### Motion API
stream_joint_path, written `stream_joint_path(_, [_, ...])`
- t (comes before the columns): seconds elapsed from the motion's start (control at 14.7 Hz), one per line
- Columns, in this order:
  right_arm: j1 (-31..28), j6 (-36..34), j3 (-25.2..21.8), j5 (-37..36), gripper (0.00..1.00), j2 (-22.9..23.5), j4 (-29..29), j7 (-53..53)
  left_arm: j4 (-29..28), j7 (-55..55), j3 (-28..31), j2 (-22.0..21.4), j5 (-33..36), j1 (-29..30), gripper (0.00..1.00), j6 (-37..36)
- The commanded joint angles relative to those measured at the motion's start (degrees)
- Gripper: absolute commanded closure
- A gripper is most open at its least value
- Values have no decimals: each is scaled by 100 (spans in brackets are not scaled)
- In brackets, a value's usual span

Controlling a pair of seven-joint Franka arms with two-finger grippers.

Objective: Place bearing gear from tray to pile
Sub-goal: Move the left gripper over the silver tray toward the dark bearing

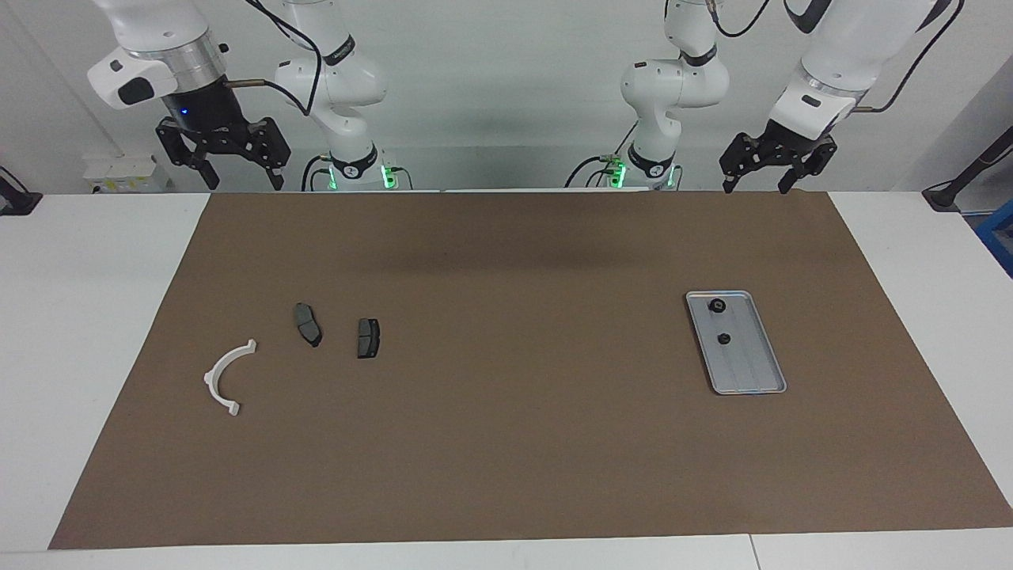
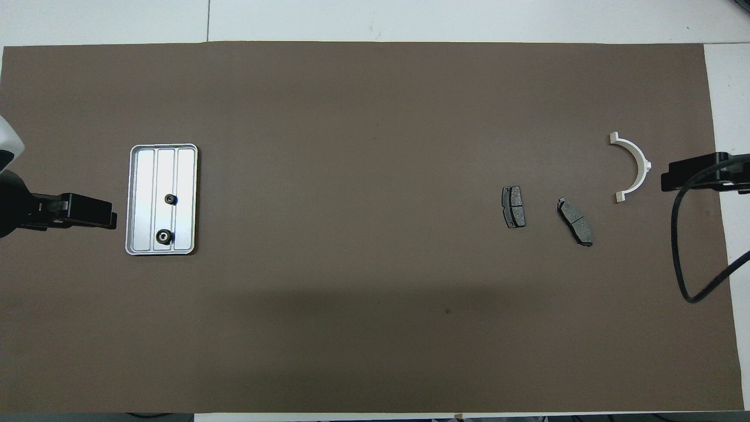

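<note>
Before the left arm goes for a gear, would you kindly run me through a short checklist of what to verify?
1. Gears in tray: two small dark gears lie in it, apart from each other: ok.
2. Left hand open, holding nothing: ok.
3. Right hand open, waiting high at its own end: ok.
4. Pile in place: white arc and two pads lie on the mat: ok.
5. Which gear is the bearing gear: cannot tell.
</note>
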Motion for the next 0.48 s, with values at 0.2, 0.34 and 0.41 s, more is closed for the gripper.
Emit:
stream_joint_path(0.2, [-63,-39,35,3,0,-116,-113,-103,-225,49,27,-193,-43,0,0,75])
stream_joint_path(0.34, [-63,-39,35,3,0,-116,-113,-103,-226,23,27,-210,-43,9,0,92])
stream_joint_path(0.41, [-63,-39,35,3,0,-116,-113,-103,-200,32,36,-201,-43,9,0,66])
